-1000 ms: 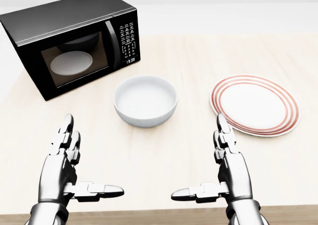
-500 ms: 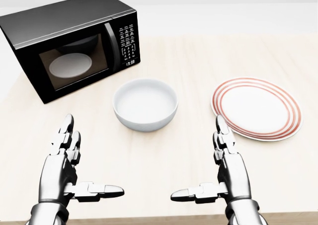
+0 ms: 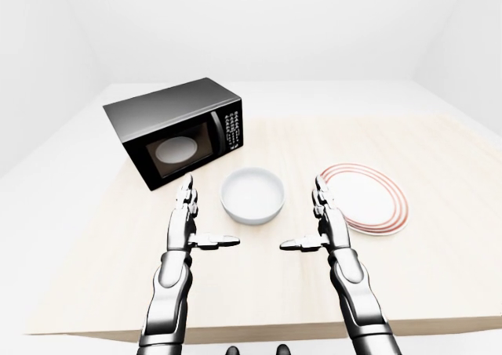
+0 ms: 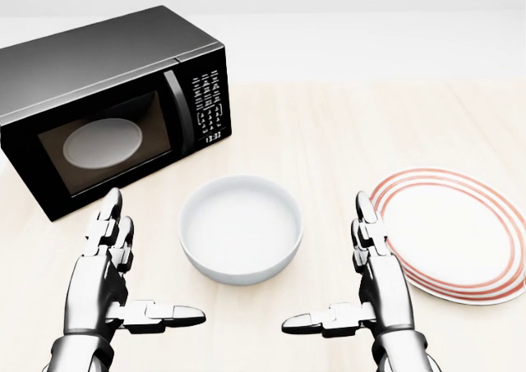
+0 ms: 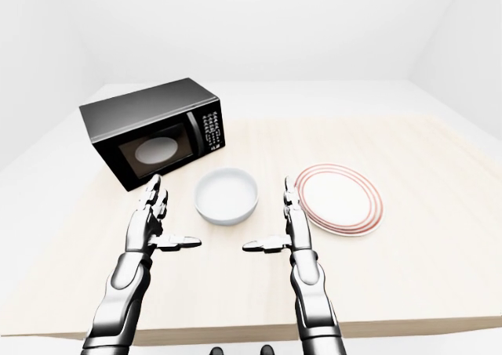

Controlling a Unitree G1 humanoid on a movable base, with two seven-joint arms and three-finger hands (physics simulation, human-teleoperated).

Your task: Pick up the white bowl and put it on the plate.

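The white bowl (image 4: 241, 236) stands empty and upright on the light wooden table (image 4: 329, 134), in the middle of the head view. The white plate (image 4: 452, 234) with red rings lies to its right. My left hand (image 4: 123, 290) is open at the lower left, left of the bowl and apart from it. My right hand (image 4: 362, 294) is open at the lower right, between bowl and plate, touching neither. Both hands hover with thumbs pointing inward.
A black microwave (image 4: 107, 105) with its door shut stands at the upper left of the table, close above and left of the bowl. The table's near edge (image 3: 259, 331) runs below my forearms. White walls and floor surround the table.
The whole picture has shifted: the camera moved closer, so microwave, bowl and plate sit lower and larger. The hands keep their pose and stay open.
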